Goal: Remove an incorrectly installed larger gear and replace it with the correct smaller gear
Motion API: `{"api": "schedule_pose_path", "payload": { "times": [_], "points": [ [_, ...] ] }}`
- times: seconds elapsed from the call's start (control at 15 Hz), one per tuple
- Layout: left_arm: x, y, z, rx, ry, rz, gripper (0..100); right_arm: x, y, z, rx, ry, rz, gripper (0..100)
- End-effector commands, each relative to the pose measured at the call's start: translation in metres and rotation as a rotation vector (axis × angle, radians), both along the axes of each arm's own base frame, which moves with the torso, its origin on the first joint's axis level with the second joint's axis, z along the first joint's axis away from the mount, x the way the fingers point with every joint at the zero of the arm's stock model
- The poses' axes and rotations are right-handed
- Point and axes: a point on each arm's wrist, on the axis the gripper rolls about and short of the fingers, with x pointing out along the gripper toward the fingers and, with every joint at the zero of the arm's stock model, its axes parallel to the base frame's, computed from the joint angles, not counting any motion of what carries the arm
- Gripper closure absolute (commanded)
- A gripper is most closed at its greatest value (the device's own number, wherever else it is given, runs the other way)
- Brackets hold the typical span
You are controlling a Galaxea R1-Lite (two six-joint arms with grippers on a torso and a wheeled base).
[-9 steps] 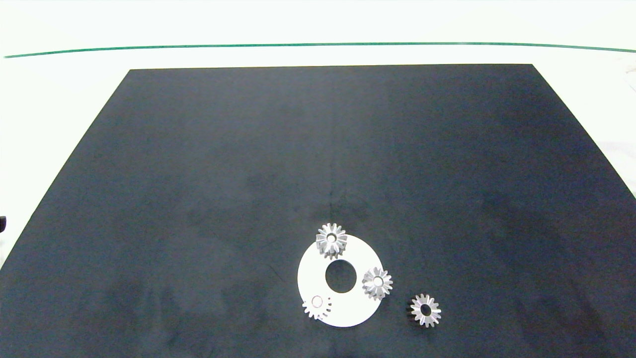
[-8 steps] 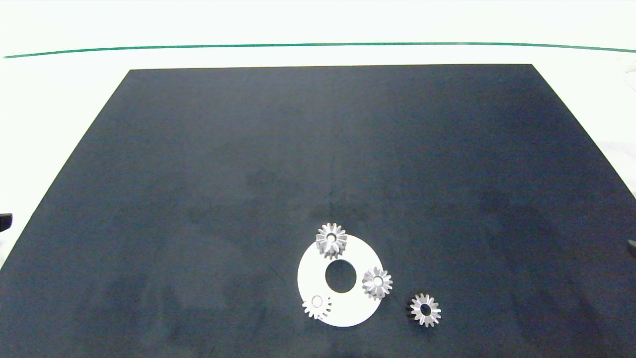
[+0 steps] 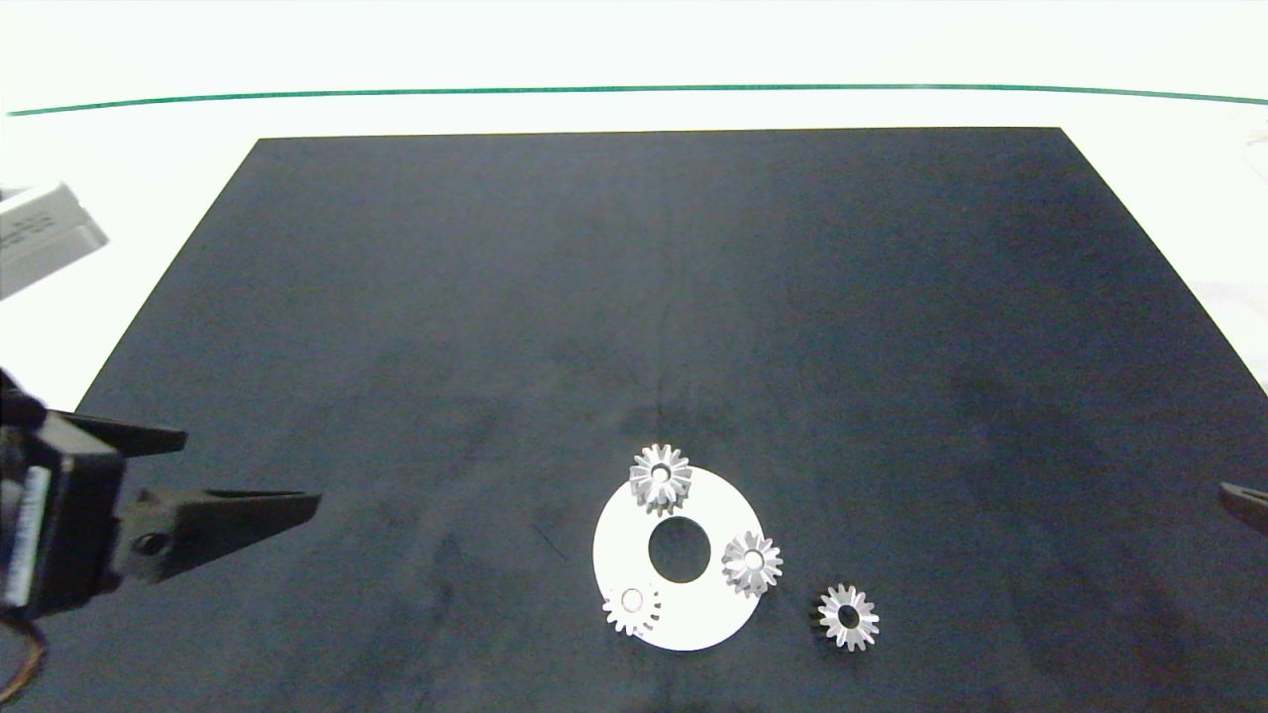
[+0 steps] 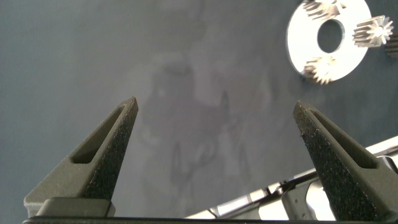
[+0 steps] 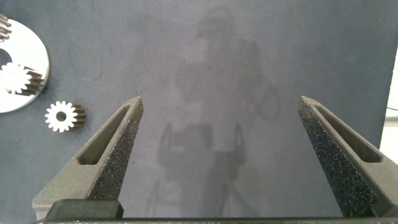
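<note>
A white disc (image 3: 715, 619) with a centre hole lies near the mat's front. Two silver small-holed gears stand on it. The one at the far rim looks slightly wider, so I take it as the larger gear (image 3: 661, 476); the other (image 3: 752, 562) is at the right rim. A third thick silver gear (image 3: 632, 607) stands at the front left. The smaller gear (image 3: 848, 617) (image 5: 62, 115), wide-bored, lies loose on the mat right of the disc. My left gripper (image 3: 253, 467) (image 4: 217, 106) hangs open over the mat's left side, far from the disc. My right gripper (image 5: 221, 99) is open, with one fingertip (image 3: 1243, 503) at the right edge.
The black mat (image 3: 654, 297) covers most of the white table (image 3: 634, 50), which has a green line across the back. A light grey block (image 3: 40, 233) shows at the left edge. The disc (image 4: 303, 37) sits far beyond the left fingers.
The left arm has swung in from the left edge over the mat. The right fingertip has come slightly further in at the right edge. The gears and disc have not moved.
</note>
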Motion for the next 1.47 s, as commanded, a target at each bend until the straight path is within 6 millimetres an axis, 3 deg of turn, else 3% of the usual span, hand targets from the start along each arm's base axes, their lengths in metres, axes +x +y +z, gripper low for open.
{"api": "schedule_pose_path", "payload": {
  "times": [0.07,0.33,0.6,1.0,1.47],
  "points": [
    [0.041,-0.059,-0.025,0.117,0.089,-0.101,0,0.002,0.001,0.011,0.005,-0.023,0.006,0],
    [0.05,-0.13,-0.034,0.207,0.087,-0.247,0,0.003,0.001,0.021,0.013,-0.051,-0.001,0],
    [0.075,-0.172,-0.04,0.228,0.086,-0.278,0,0.0,0.0,0.027,0.018,-0.078,0.002,0],
    [0.099,-0.197,-0.043,0.29,0.046,-0.319,0,0.0,0.001,0.026,0.02,-0.076,0.009,0],
    [0.113,-0.213,-0.057,0.305,0.063,-0.318,0,0.0,0.001,0.026,0.02,-0.076,0.012,0]
  ]
}}
